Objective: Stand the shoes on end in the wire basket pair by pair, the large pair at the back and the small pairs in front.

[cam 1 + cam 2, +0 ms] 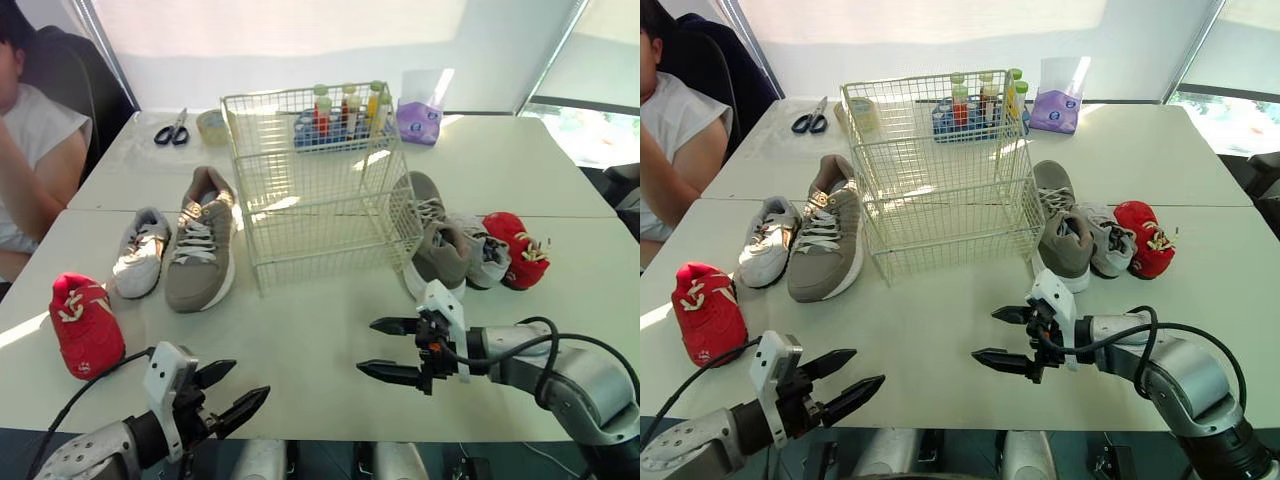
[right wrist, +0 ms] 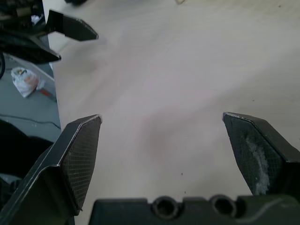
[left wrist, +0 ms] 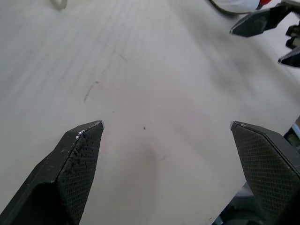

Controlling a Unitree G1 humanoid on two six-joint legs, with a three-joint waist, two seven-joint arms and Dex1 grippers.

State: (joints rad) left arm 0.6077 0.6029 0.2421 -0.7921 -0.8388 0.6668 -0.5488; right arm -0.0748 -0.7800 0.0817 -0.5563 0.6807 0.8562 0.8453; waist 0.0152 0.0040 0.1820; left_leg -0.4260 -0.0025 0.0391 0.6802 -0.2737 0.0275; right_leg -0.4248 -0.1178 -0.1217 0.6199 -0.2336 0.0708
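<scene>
the wire basket (image 1: 320, 190) stands empty in the middle of the counter (image 1: 310, 340). the left gripper (image 1: 250, 380) and right gripper (image 1: 365, 346) hover over the near edge, jaws spread and holding nothing. the left large shoe (image 1: 200, 245) lies left of the basket, ahead of the left jaws, its long axis running away from the robot, toe toward it. the right large shoe (image 1: 437, 245) lies beside the basket's right wall, toe seemingly away, heel near the right jaws, likely the shorter reach.
</scene>
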